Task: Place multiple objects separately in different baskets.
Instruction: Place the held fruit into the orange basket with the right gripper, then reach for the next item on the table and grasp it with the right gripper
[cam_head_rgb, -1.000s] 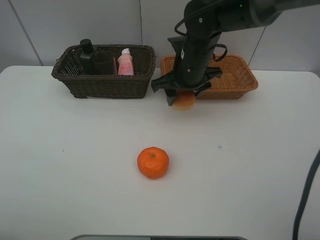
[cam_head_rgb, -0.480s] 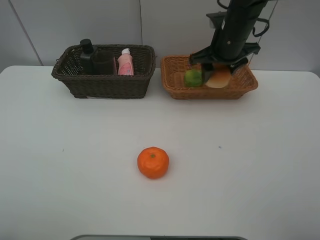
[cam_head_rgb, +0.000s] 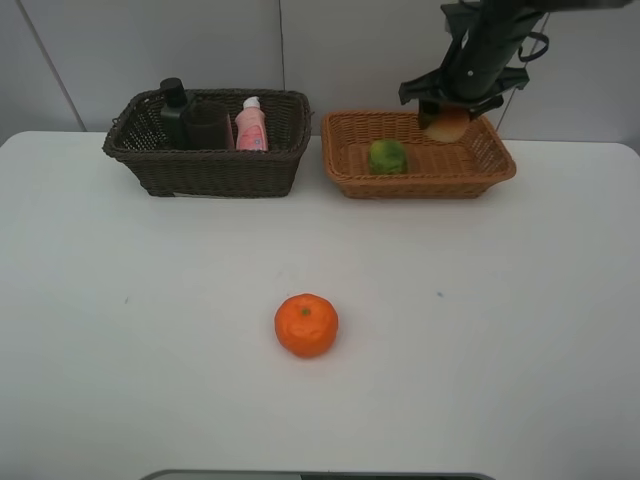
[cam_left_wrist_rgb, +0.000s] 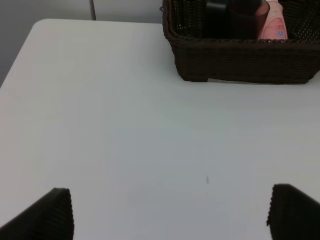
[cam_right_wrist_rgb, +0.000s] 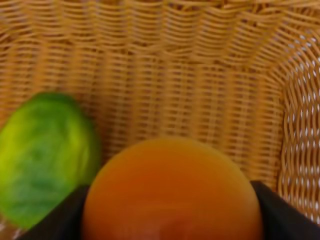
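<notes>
Orange-tan basket (cam_head_rgb: 490, 165) lies under the right claw (cam_head_rgb: 449, 117), which points down pinching the peach (cam_right_wrist_rgb: 172, 192).

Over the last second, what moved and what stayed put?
The right gripper carried the peach-like fruit from in front of the tan basket to above its back right corner, its fingers still shut on it. The lime came into view inside. The orange, dark basket and its contents stayed put.
</notes>
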